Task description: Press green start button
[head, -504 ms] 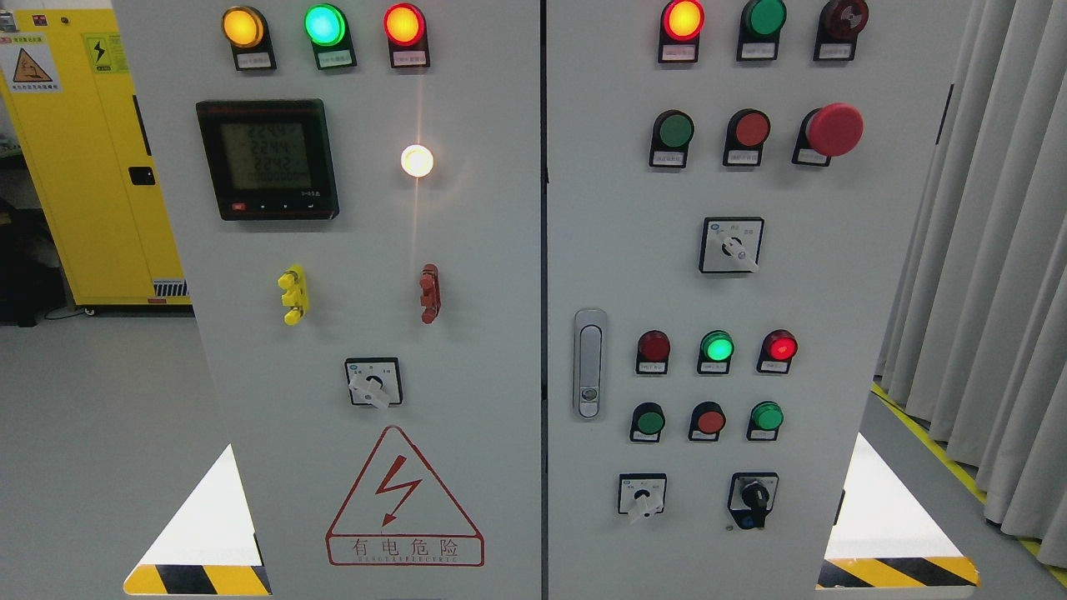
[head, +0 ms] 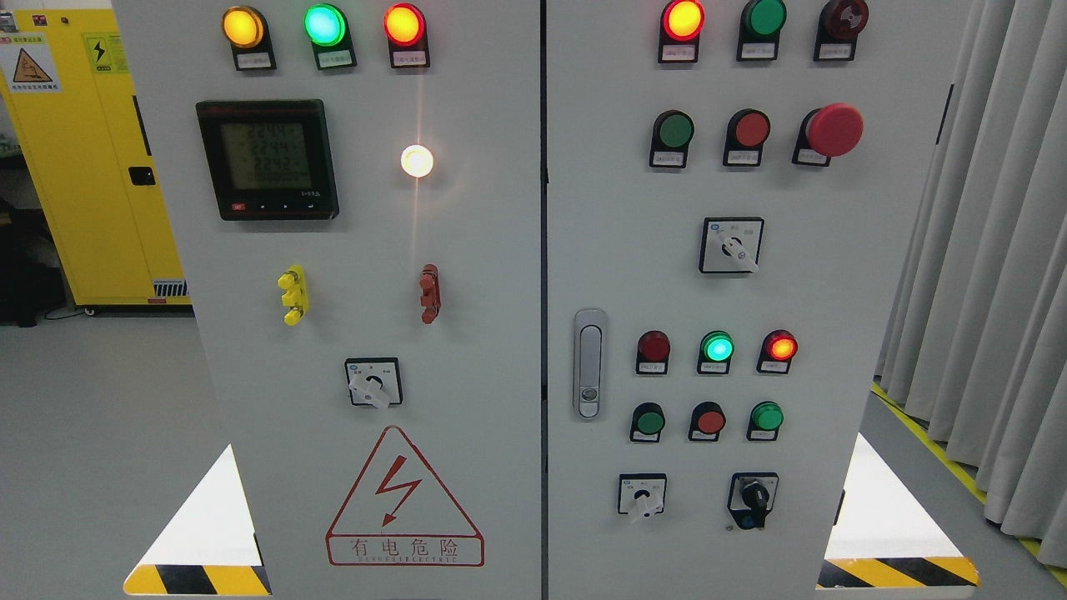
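Neither hand was in view, so the state of the fingers could not be told. Low on the right cabinet door [head: 834, 250] sat two green pushbuttons [head: 648, 422] flanking a red one [head: 709, 421], likely grouped for reach beneath their indicator lamps [head: 717, 347]. Higher and farther, another green button [head: 673, 131] stood in a row with the mushroom stop [head: 834, 129]; which served as start was unclear.

A yellow cabinet [head: 92, 158] stands behind the panel's left edge, grey curtains [head: 992, 250] hang at the right, and a red lightning warning triangle [head: 403, 497] sits low on the left door.
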